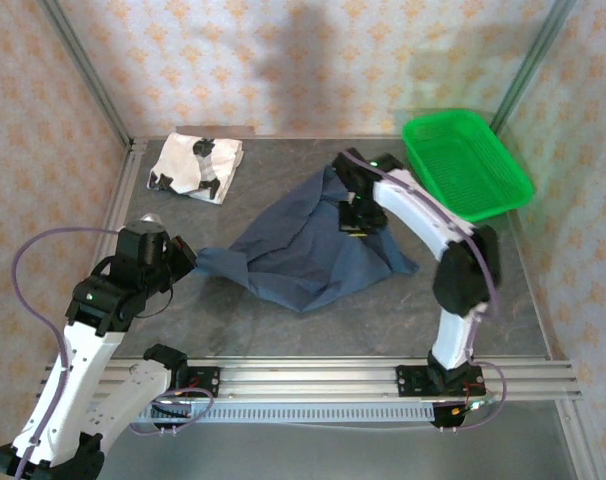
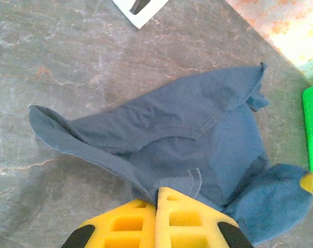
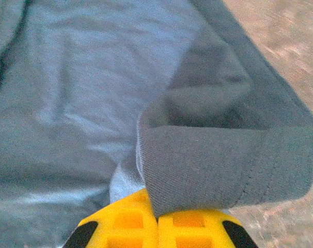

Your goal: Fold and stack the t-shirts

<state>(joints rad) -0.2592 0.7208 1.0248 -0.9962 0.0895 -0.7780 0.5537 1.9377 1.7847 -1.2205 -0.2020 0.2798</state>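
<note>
**Desk:** Navy shirt (image 1: 313,250) first. Where is it?

**Me:** I see it crumpled in the middle of the table (image 1: 283,320), strung between both arms. Its left corner is drawn out to a point at the left gripper (image 1: 188,255).

**Desk:** Is that gripper holding it?

**Me:** Yes. On my left wrist feed the yellow fingers (image 2: 125,227) are pressed together with a fold of navy cloth pinched at the tips (a small flap pokes up right where they meet). The rest of the shirt spreads away across the grey surface.

**Desk:** And the right one?

**Me:** I have the right gripper (image 1: 355,218) raised over the right part of the shirt, jaws closed on it. Its wrist feed shows the fingers (image 3: 128,222) meeting on a doubled-over hem (image 3: 223,165) with the stitch line plain to see. There is bare table just past it on the right.

**Desk:** White shirt?

**Me:** White shirt (image 1: 196,167), with its black patches, lies folded at the far left corner, well apart from the navy one.

**Desk:** Anything else on the table?

**Me:** I see a green basket (image 1: 466,165) at the far right, beside the right arm and not touching either shirt.
</note>
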